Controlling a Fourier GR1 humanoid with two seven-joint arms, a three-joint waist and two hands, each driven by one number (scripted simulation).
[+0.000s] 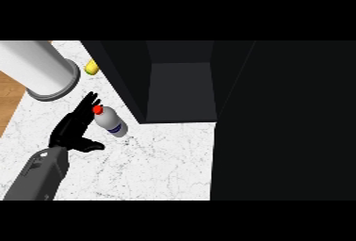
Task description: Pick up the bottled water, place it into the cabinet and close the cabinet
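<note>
- Nothing done yet, by the look of it: bottle point(111, 121) standing upright on the white marble desk point(160, 160), red cap on top, well in from the left edge.
- Left hand point(75, 128) right beside the bottle on its left, fingers straight and stretched up along it, fingertips near the cap, thumb sticking out toward the near edge. Spread, not wrapped round anything. Touching the bottle or just shy of it? Can't tell from here.
- Right hand nowhere in the head view.
- Dark cabinet point(177, 89) standing open just right of the bottle, bare inside, with a big dark slab filling the right side, probably its door point(285, 122) swung toward the near edge.
- Also around: grey cylinder point(38, 68) at the far left corner, small yellow thing point(91, 67) next to it by the far edge. Not part of the job.
- Left to do, so pretty much everything: curl the fingers round the bottle, lift, slide it into the opening to the right, let go, then swing the door shut.
- Best guess at the stage: lining up for the grab, very early days.
</note>
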